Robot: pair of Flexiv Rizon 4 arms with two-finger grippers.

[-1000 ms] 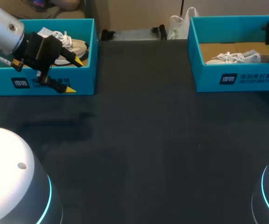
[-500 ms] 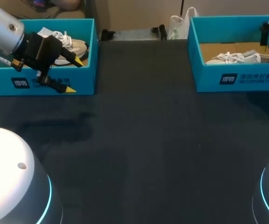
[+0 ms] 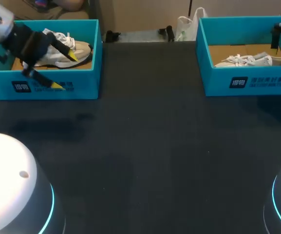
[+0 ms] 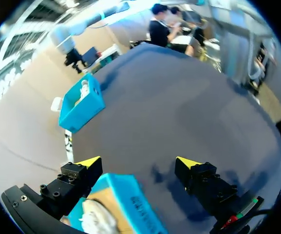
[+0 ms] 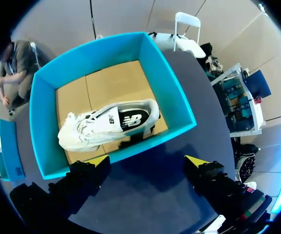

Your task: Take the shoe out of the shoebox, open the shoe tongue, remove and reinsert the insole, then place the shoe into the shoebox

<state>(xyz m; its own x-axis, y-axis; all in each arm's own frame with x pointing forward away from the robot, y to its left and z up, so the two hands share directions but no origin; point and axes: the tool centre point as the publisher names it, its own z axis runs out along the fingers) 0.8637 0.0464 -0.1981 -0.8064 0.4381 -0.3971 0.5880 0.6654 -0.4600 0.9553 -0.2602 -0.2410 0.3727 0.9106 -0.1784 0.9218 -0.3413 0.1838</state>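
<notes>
the left gripper [image 3: 64,69] has its 2 yellow-tipped fingers spread wide, clamped on nothing. 1 tip hangs over the inside of the left shoebox [image 3: 84,80], close to the left shoe [image 3: 78,48]. the other is outside the front wall, and both are well above the rim. i judge that pose to be a line-up for reaching the shoe, not a grip on the box.

the right gripper [image 5: 147,161] is also spread and holds nothing. it hovers above the right shoebox [image 5: 167,92], looking down on the right shoe [image 5: 108,124] on the brown floor inside — a good place to pick a grasp.

the 2 boxes sit at the far left and far right corners of the desk [image 3: 145,146], well apart. both shoes lie in their boxes, so step 1 — lifting a shoe out — is not yet done.
</notes>
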